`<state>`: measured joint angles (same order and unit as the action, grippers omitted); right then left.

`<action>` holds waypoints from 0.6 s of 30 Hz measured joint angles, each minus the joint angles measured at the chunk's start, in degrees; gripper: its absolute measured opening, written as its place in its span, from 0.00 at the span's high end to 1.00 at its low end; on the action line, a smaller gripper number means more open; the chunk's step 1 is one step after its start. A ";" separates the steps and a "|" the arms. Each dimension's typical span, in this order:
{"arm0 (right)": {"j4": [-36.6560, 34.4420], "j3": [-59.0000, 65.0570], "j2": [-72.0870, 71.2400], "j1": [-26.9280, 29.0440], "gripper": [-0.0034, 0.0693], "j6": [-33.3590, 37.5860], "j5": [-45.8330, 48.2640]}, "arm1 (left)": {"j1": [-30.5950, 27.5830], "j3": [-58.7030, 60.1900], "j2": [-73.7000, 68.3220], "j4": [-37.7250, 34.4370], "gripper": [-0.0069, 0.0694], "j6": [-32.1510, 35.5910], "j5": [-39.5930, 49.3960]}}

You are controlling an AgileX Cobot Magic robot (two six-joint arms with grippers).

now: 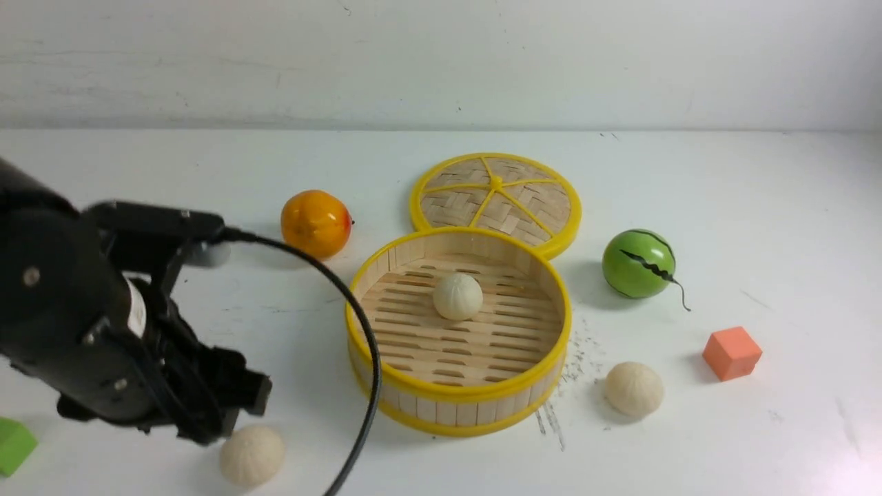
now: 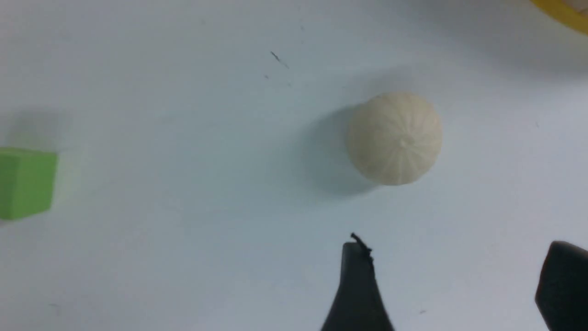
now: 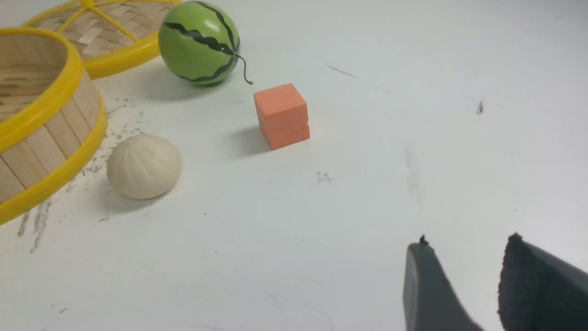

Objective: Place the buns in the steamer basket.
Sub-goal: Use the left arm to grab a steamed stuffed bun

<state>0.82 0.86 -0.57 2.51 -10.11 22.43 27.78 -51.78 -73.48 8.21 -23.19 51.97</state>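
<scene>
1 bun [image 1: 457,296] sits in the steamer basket [image 1: 458,394]; my left gripper [image 2: 457,250], spread and empty, hangs by bun 2 [image 2: 394,138]: I centre, lower, clench.

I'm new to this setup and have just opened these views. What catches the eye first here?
The yellow-rimmed steamer basket sits at the centre with one bun inside. At the near left, the bulky black left arm holds its open left gripper just short of a second bun. A bright orange fruit and a green striped ball flank the basket toward the back.
</scene>
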 joint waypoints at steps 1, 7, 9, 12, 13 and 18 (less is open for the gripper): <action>0.00 0.00 0.00 0.00 0.62 0.00 0.00 | 0.00 1.36 -0.69 -0.75 0.27 -0.07 -2.72; 0.00 0.00 0.00 0.00 0.62 0.00 0.00 | 0.00 3.78 -6.74 -1.63 0.28 -0.33 -14.37; 0.00 0.00 0.00 0.00 0.62 0.00 0.00 | 0.00 3.78 -8.94 -1.44 0.28 -0.33 -16.18; 0.00 0.00 0.00 0.00 0.62 0.00 0.00 | 0.00 3.78 -12.97 -0.30 0.28 -0.33 -16.88; 0.00 0.00 0.00 0.00 0.62 0.00 0.00 | 0.00 3.78 -14.37 0.08 0.28 -0.33 -16.68; 0.00 0.00 0.00 0.00 0.62 0.00 0.00 | 0.00 3.78 -17.44 1.17 0.28 -0.34 -16.96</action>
<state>0.82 0.86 -0.57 2.51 -10.11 22.43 27.78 -48.00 -90.92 9.38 -23.53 35.01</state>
